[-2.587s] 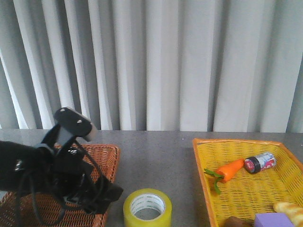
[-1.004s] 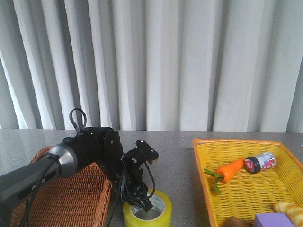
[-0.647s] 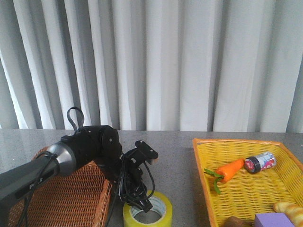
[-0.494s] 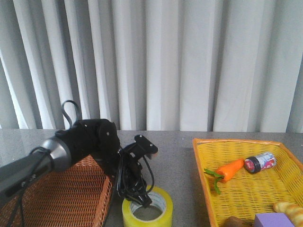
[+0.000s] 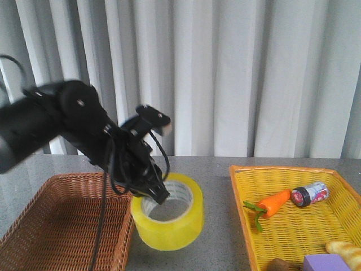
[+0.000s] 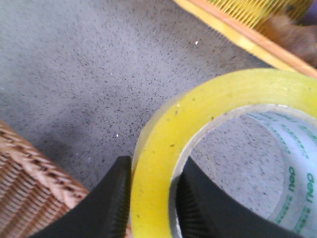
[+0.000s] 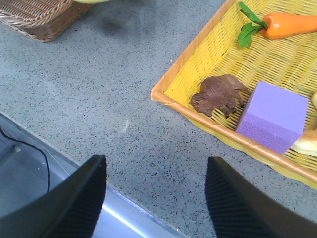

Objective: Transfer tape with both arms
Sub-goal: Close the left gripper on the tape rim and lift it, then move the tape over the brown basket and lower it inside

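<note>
My left jaws point(image 6: 151, 198) pinched the tape point(image 5: 167, 211) wall, roll tilted above the table point(image 5: 214, 226). I judged a level, steady carry right best; right jaws point(image 7: 153, 198) gaped, ready.

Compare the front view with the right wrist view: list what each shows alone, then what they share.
Front only: the left gripper holding the tape lifted above the table, the curtain, and the small can.
Right wrist only: the right gripper, open over the table edge, with empty fingers.
Both: the yellow basket, carrot, purple block, brown wicker basket, grey table.
</note>
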`<move>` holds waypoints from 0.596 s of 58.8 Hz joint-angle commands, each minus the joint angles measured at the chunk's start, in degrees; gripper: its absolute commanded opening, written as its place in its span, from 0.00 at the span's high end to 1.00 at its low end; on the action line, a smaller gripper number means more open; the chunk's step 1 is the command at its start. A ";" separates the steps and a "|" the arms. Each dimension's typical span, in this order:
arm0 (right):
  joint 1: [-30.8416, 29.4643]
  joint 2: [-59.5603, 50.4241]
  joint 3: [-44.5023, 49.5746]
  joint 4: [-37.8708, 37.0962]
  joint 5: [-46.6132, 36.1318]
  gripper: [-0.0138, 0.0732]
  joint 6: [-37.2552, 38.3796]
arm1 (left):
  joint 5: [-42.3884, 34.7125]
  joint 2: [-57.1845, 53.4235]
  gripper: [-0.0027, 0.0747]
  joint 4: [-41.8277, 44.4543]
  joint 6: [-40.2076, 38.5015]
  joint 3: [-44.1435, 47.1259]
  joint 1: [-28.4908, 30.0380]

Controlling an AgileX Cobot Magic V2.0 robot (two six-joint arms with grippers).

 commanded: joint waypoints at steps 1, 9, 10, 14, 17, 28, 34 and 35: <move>-0.17 0.07 -1.34 -0.44 -3.24 0.34 -0.10 | -1.08 -7.33 0.72 0.22 -2.15 -1.72 -0.22; -0.17 0.07 -1.34 -0.44 -3.24 0.34 -0.10 | -0.36 -11.27 0.72 7.35 -6.32 -1.72 -0.18; -0.17 0.07 -1.34 -0.44 -3.24 0.34 -0.10 | -0.36 -11.58 0.72 8.29 -7.02 -1.72 -0.18; -0.17 0.07 -1.34 -0.44 -3.24 0.34 -0.10 | 0.05 -12.67 0.72 12.26 -9.98 -1.72 -0.18; -0.17 0.07 -1.34 -0.44 -3.24 0.34 -0.10 | 0.26 -12.99 0.72 14.39 -11.51 -1.72 -0.18; -0.17 0.07 -1.34 -0.44 -3.24 0.34 -0.10 | 0.31 -13.22 0.72 16.26 -12.76 -0.81 3.55; -0.17 0.07 -1.34 -0.44 -3.24 0.34 -0.10 | -1.63 -13.22 0.72 14.90 -12.76 2.00 8.16; -0.17 0.07 -1.34 -0.44 -3.24 0.34 -0.10 | -2.05 -13.22 0.72 14.57 -12.76 2.59 8.80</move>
